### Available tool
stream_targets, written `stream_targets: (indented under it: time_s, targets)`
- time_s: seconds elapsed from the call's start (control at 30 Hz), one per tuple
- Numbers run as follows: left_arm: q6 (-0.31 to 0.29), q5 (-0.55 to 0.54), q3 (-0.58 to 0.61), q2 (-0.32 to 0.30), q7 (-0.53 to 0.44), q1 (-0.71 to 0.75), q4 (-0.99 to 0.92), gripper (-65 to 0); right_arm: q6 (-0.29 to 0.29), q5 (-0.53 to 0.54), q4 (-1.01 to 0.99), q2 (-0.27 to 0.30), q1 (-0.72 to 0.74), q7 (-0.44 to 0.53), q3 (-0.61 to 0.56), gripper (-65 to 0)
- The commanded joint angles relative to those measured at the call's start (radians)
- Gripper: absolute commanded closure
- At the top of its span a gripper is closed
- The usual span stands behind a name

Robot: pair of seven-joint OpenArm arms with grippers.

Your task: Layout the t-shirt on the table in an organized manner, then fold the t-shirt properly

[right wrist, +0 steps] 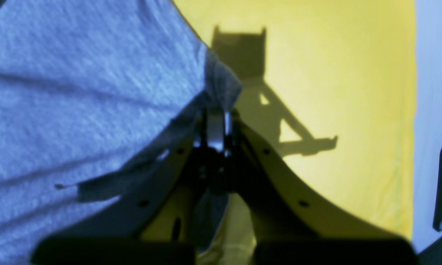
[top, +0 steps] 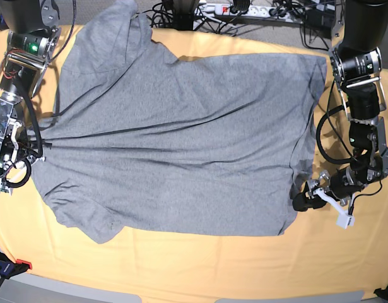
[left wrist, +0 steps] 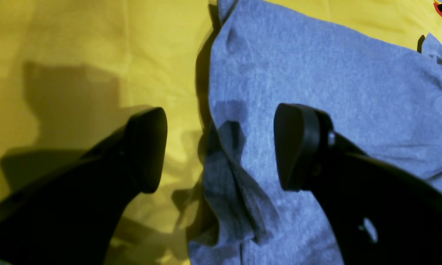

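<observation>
The grey t-shirt (top: 181,139) lies spread wide over the yellow-orange table (top: 212,265), plain side up, with creases running towards its left side. My right gripper (right wrist: 215,110) is shut on a bunched edge of the t-shirt (right wrist: 77,92); in the base view it (top: 37,151) sits at the shirt's left side. My left gripper (left wrist: 221,151) is open low over the shirt's rumpled edge. One finger (left wrist: 147,147) is over the table (left wrist: 77,55), the other over the t-shirt (left wrist: 316,73). In the base view it (top: 302,202) is at the shirt's lower right corner.
Cables and a power strip (top: 244,9) run along the table's back edge. A red and black clamp (top: 11,265) sits at the front left corner. The table (right wrist: 335,73) ends close to the right gripper, with pale floor (right wrist: 434,73) beyond it.
</observation>
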Motion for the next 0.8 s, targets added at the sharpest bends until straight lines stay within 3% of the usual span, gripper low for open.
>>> stream_targets:
  time_s: [0.0, 0.53, 0.67, 0.73, 0.77]
  targets:
    - [-0.001, -0.019, -0.006, -0.019, -0.027, -0.037, 0.016, -46.0, -0.013, -0.033, 0.019, 0.023, 0.020, 0.002, 0.005, 0.0]
    - [0.008, -0.019, -0.006, -0.019, -0.051, -0.053, 0.016, -46.0, 0.023, -0.025, 0.019, 0.026, -0.044, -0.007, 0.005, -0.1]
    - [0.008, -0.019, -0.006, -0.019, -0.061, -0.061, 0.016, -46.0, 0.016, -0.026, 0.019, 0.029, -0.010, 0.031, 0.005, -35.3]
    - [0.009, -0.019, -0.006, -0.018, -0.078, -0.067, 0.016, -46.0, 0.009, -0.030, 0.019, 0.037, 0.011, 0.067, 0.005, -44.9]
    - [0.009, -0.019, -0.006, -0.018, -0.086, -0.072, 0.016, -46.1, 0.007, -0.033, 0.019, 0.042, 0.022, 0.078, 0.005, -45.5]
